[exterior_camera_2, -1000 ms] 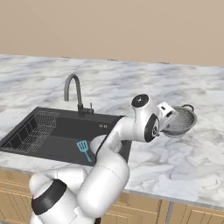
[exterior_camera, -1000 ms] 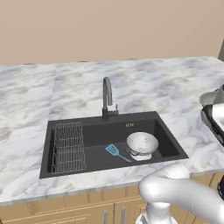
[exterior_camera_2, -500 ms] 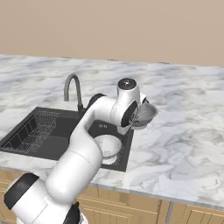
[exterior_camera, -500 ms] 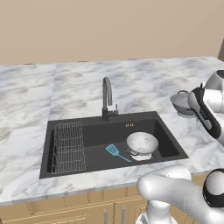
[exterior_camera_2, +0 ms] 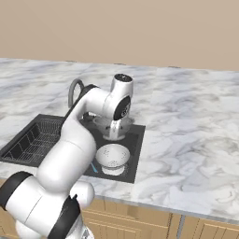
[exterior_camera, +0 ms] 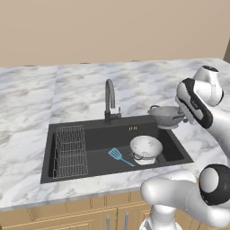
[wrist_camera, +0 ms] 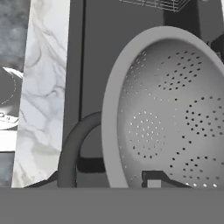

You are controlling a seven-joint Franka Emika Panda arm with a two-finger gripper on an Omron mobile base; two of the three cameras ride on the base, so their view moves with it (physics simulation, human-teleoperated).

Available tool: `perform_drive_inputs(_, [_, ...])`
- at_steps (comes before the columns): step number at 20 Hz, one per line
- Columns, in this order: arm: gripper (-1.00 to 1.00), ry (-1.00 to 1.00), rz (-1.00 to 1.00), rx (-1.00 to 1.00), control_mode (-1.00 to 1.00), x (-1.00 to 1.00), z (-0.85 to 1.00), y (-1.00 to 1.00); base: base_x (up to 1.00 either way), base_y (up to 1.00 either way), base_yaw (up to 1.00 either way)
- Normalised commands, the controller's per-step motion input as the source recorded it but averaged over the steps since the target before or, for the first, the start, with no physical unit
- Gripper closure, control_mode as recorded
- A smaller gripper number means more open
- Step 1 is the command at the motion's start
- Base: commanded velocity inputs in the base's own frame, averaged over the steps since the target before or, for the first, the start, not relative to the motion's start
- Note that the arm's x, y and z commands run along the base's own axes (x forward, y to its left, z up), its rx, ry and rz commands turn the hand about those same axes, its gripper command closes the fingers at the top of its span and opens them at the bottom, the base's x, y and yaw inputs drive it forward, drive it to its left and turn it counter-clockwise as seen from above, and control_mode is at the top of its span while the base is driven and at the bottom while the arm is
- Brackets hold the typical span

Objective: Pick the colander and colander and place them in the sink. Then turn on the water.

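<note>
Nearest us, the whitish colander (exterior_camera: 145,147) sits in the sink (exterior_camera: 94,138) beside a blue spatula (exterior_camera: 119,156), with a wire dish rack (exterior_camera: 69,150) at the left end. Above the sink's right rear corner we see the gripper (exterior_camera: 183,117) clenched on the darker grey colander (exterior_camera: 166,115), held airborne. We judge the second placement underway; next calls for lowering into free basin, letting go, then reaching the gooseneck tap (exterior_camera: 109,99) behind.
</note>
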Motion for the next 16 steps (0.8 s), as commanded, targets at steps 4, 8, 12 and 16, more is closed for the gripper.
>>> perform_drive_inputs(4, [1.00, 0.00, 0.18, 0.02, -1.00, -0.11, -0.56, 0.69, 0.00, 0.00, 0.00])
perform_drive_inputs(8, [1.00, -0.05, 0.24, 0.01, -1.00, -0.01, -0.65, 0.91, 0.00, 0.00, 0.00])
perform_drive_inputs(12, [1.00, -0.06, 0.29, 0.01, -1.00, 0.01, -0.50, 0.87, 0.00, 0.00, 0.00])
perform_drive_inputs(16, [1.00, 0.00, 0.33, 0.05, -1.00, 0.14, -0.62, 0.46, 0.00, 0.00, 0.00])
